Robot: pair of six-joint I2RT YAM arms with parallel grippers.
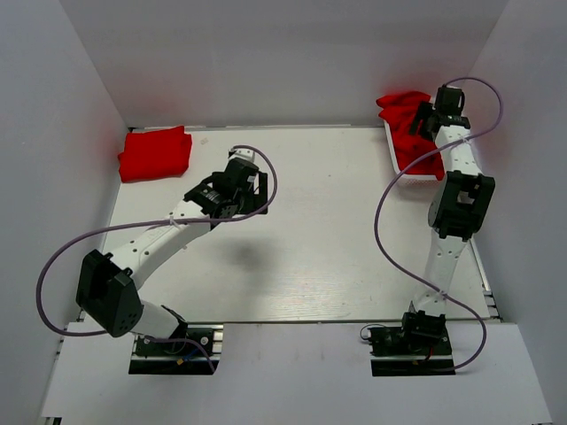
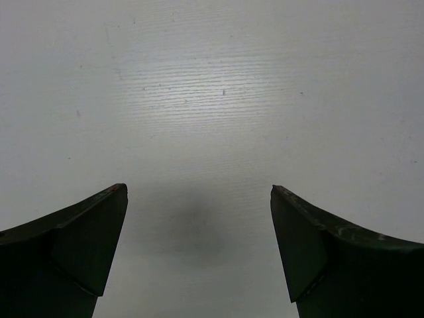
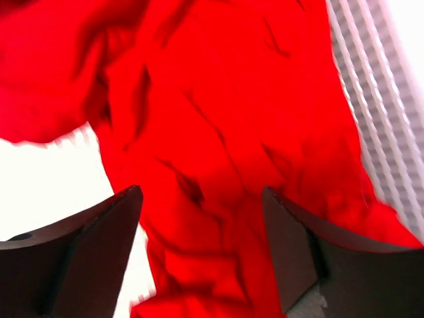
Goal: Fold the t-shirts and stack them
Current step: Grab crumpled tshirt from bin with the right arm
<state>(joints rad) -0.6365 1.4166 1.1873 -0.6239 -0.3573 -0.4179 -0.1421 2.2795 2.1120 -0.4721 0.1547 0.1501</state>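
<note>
While left arm (image 1: pixel 142 243) hangs bent, right arm (image 1: pixel 456 190) stretches over t-shirts (image 3: pixel 225 132), jaws apart

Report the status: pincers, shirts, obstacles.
Left pincer open over white table. Right pincer open over crumpled red fabric t-shirts in white plastic lattice basket. Folded red t-shirt far left.

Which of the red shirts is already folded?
The far-left t-shirt, lying flat and squared; the crumpled t-shirts sit heaped in the white basket.
</note>
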